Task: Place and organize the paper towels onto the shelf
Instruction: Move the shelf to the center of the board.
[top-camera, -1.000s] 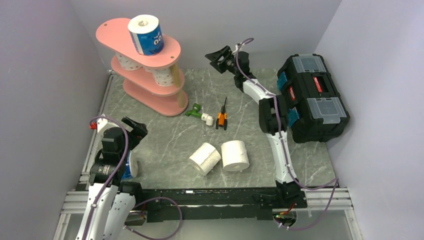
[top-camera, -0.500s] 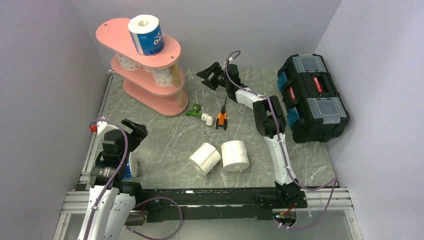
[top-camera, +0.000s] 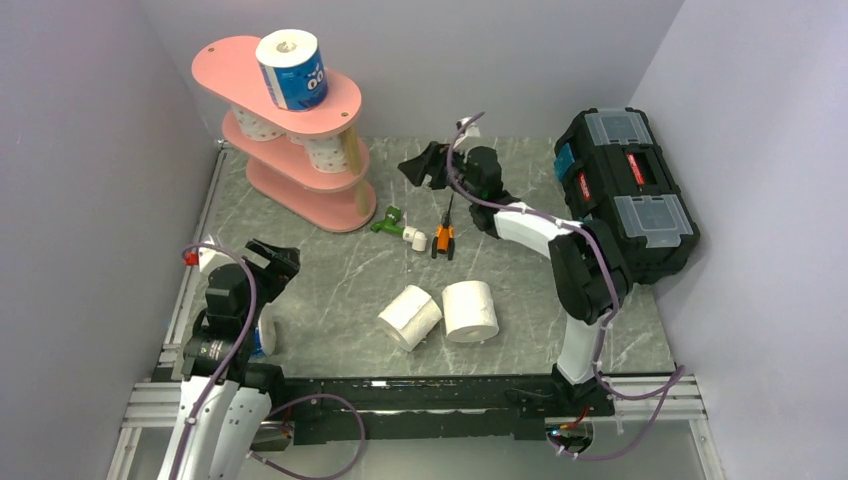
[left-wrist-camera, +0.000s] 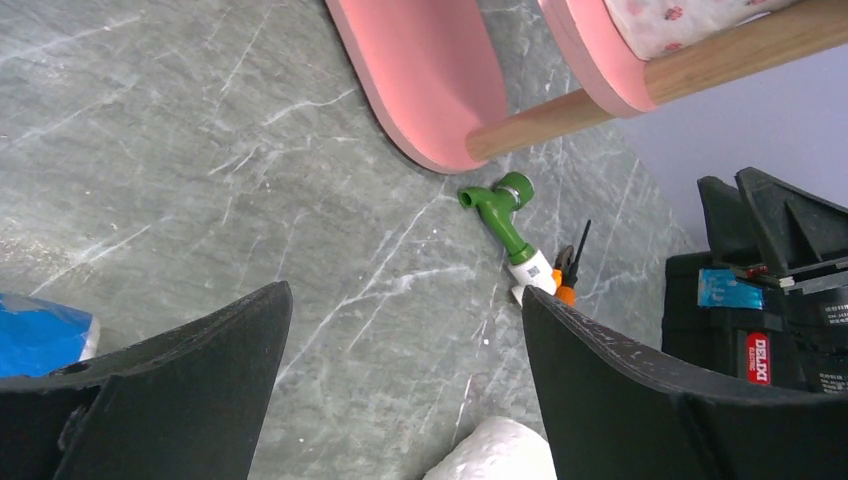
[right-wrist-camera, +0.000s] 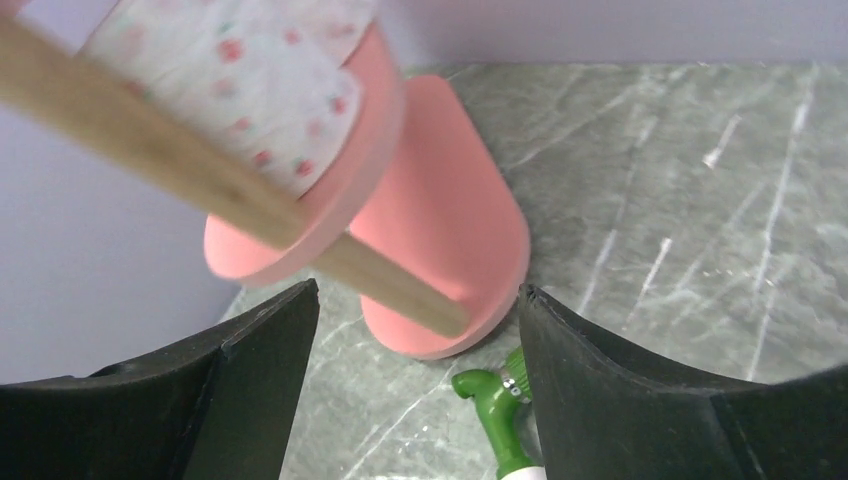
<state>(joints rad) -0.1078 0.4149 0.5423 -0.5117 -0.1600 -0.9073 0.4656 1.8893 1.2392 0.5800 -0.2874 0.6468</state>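
Pale lilac walls are enclosing a grey marbled table (top-camera: 330, 270). At near left, the left hand (top-camera: 272, 258) is hovering with fingers spread wide, grasping nothing, beside a blue-wrapped paper towel roll (top-camera: 262, 332). Farther back, the pink three-tier oval shelf (top-camera: 300, 195) is carrying a blue cartoon-eyed roll (top-camera: 292, 68) on top and pink-dotted rolls (top-camera: 325, 152) on its middle board. Two plain white rolls (top-camera: 410, 316) are lying side by side mid-table. Beyond them, a green-and-white plastic tool (top-camera: 398, 225) and orange-handled pliers (top-camera: 444, 232) are lying. The right hand (top-camera: 415, 163) is hanging released, empty, facing the shelf. A black toolbox (top-camera: 625, 195) is sitting far right.
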